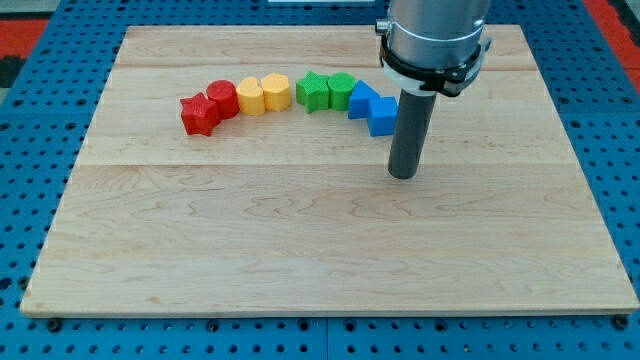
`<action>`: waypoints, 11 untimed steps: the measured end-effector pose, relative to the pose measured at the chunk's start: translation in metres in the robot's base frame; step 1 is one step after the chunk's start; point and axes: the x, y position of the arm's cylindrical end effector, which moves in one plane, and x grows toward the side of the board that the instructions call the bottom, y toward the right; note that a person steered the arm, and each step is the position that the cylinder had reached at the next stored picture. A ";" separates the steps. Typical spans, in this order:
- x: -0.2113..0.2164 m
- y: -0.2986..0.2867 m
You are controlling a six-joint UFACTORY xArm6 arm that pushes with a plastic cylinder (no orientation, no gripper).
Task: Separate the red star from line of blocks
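A red star (198,115) lies at the left end of a curved line of blocks on the wooden board (320,250). To its right stand a red round block (222,99), a yellow block (250,96), a second yellow block (275,91), a green star-like block (312,91), a green block (341,90), a blue block (362,100) and a blue cube (382,116). My tip (402,175) rests on the board just below and right of the blue cube, far to the right of the red star.
The board lies on a blue perforated table (40,120). The arm's grey body (434,40) hangs over the board's upper right part.
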 end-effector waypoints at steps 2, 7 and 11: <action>0.000 0.003; 0.057 -0.181; -0.111 -0.318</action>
